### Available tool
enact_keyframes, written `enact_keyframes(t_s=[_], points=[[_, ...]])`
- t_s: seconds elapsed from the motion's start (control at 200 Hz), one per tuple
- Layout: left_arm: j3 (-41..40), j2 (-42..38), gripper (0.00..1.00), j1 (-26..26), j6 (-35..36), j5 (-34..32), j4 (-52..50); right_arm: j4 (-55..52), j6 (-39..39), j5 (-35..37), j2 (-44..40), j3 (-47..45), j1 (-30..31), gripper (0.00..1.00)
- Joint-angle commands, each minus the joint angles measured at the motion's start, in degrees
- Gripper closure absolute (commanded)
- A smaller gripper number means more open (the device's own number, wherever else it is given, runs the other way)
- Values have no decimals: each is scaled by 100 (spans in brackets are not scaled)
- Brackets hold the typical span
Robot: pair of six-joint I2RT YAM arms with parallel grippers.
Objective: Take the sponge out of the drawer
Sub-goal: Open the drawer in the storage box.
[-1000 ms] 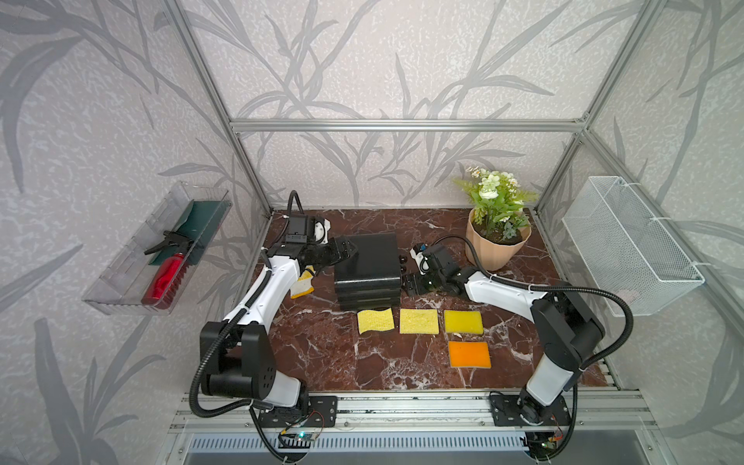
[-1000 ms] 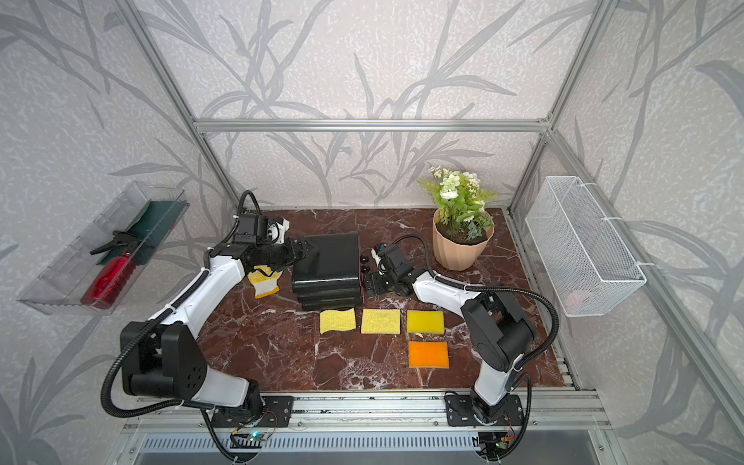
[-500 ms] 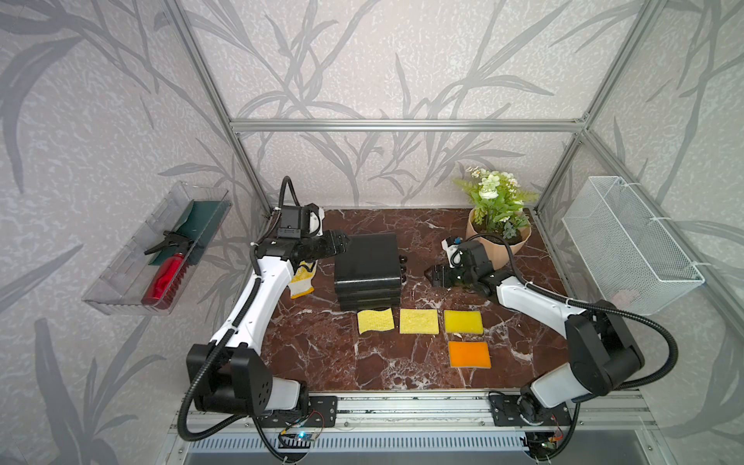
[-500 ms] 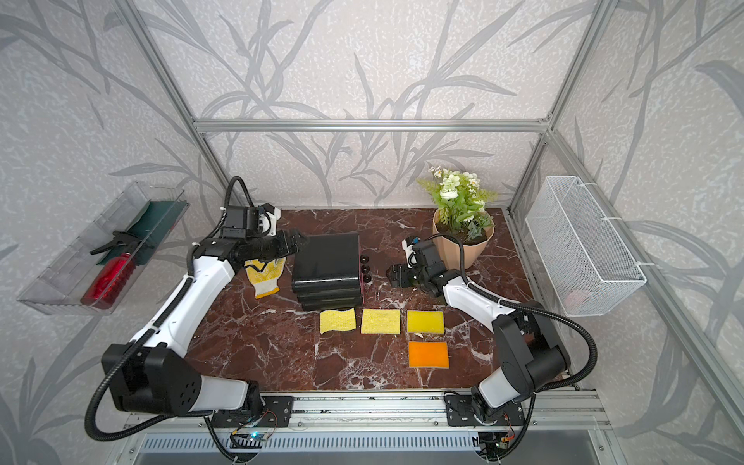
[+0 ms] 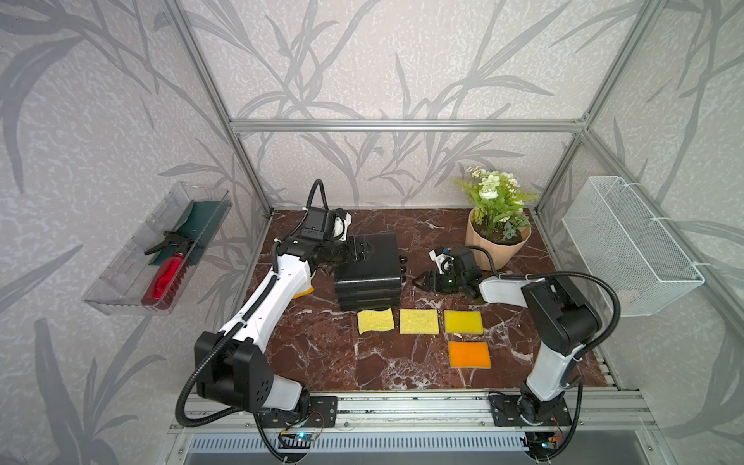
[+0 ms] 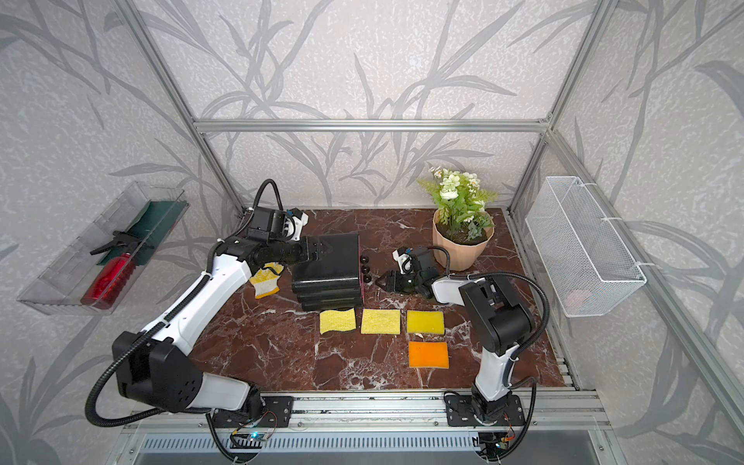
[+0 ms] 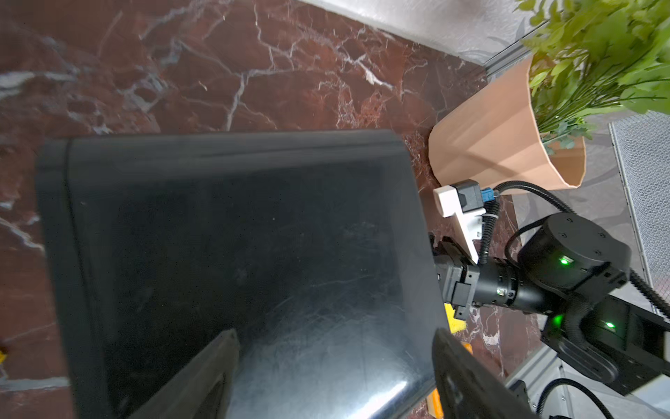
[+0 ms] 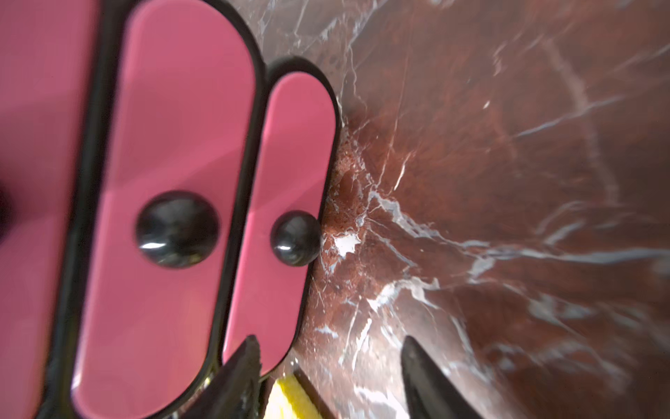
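Note:
The black drawer unit (image 5: 370, 269) (image 6: 328, 269) stands mid-table, its pink fronts facing right. All its drawers are shut, so the sponge is hidden. My left gripper (image 5: 362, 251) (image 7: 333, 370) hovers open over the unit's glossy top (image 7: 235, 235), holding nothing. My right gripper (image 5: 418, 282) (image 8: 330, 366) is low on the table just right of the fronts, its jaws apart and empty. In the right wrist view the lowest drawer's black knob (image 8: 295, 237) lies ahead of the fingertips, apart from them, with the middle drawer's knob (image 8: 177, 228) beside it.
Three flat yellow squares (image 5: 375, 321) (image 5: 418, 321) (image 5: 463, 322) and an orange one (image 5: 470, 354) lie in front of the unit. A yellow glove (image 6: 265, 280) lies at its left. A potted plant (image 5: 497, 245) stands behind my right arm. A wire basket (image 5: 628, 249) and a clear tray (image 5: 157, 249) hang on the side walls.
My left gripper rose from the unit's left side and now reaches over its top. My right gripper pulled back toward the pot, then returned low to the drawer fronts with its jaws narrower.

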Motion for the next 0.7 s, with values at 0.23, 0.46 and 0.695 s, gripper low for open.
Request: enact_keyframes(t_s=[0.23, 0.46, 0.695], points=[[-173, 357, 17, -8, -242, 370, 313, 2862, 1841, -1081, 1209, 185, -26, 46], [-118, 433, 17, 1, -191, 347, 288, 3130, 2100, -1147, 1587, 368, 9, 49], [-81, 523, 17, 5, -157, 354, 278, 3241, 2213, -1194, 1760, 535, 79, 51]])
